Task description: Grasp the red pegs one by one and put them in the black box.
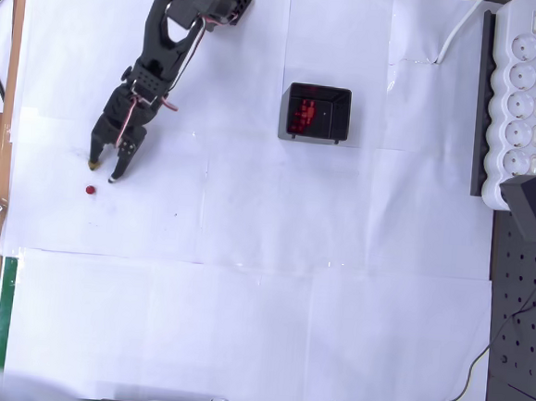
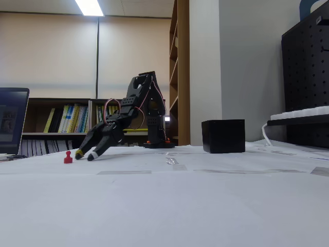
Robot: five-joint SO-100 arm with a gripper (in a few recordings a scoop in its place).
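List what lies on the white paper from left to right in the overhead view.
Lone red peg → pincer, open, tips just above and right of it → black box with red pegs inside → white power strip.

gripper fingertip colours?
One fingertip is yellow, the other white, on the black gripper. Clearest in the fixed view.

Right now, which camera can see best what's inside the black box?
The overhead view. It looks straight down into the black box, so the red pegs lying inside show. The fixed view sees the box from the side, just its black wall, so its inside is hidden.
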